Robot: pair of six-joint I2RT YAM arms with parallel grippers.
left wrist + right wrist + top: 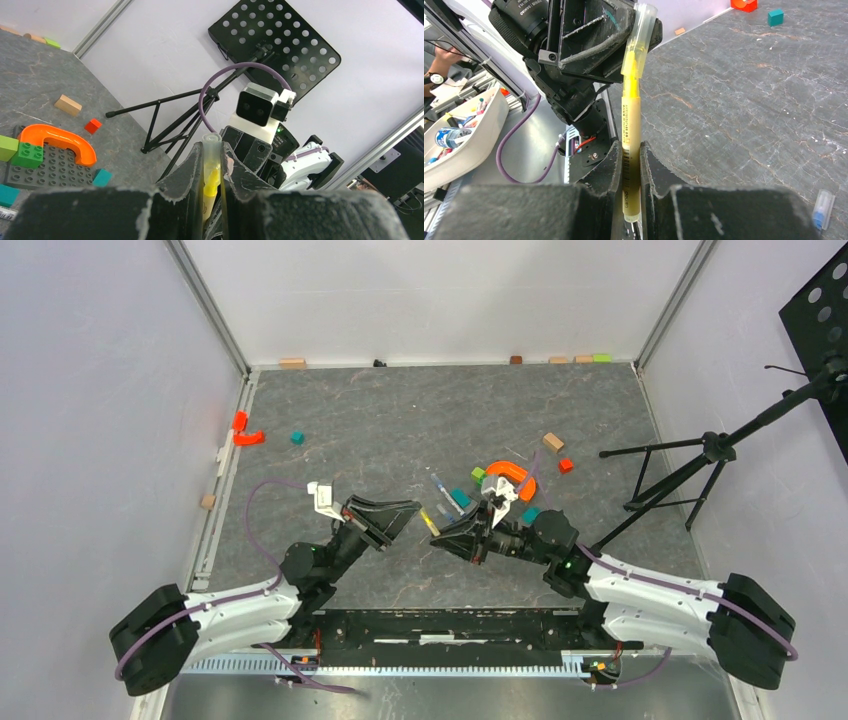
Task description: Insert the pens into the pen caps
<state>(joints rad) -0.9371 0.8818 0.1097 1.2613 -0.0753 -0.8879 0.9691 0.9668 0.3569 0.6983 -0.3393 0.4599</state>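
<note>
A: Right fingers point(613, 165) clamp the yellow pen point(631, 125) low on its barrel; left fingers point(190, 165) pinch its clear cap point(210, 146), both above the table point(400, 430).

B: Light, stiff, slick plastic. Tip seems partly inside the cap. Grip the barrel, push straight.

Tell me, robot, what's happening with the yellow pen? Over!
Left claw shut on pen cap. Right claw shut on yellow pen. Pen tip inside cap, seemingly not pushed home. Nothing blocking between them.
</note>
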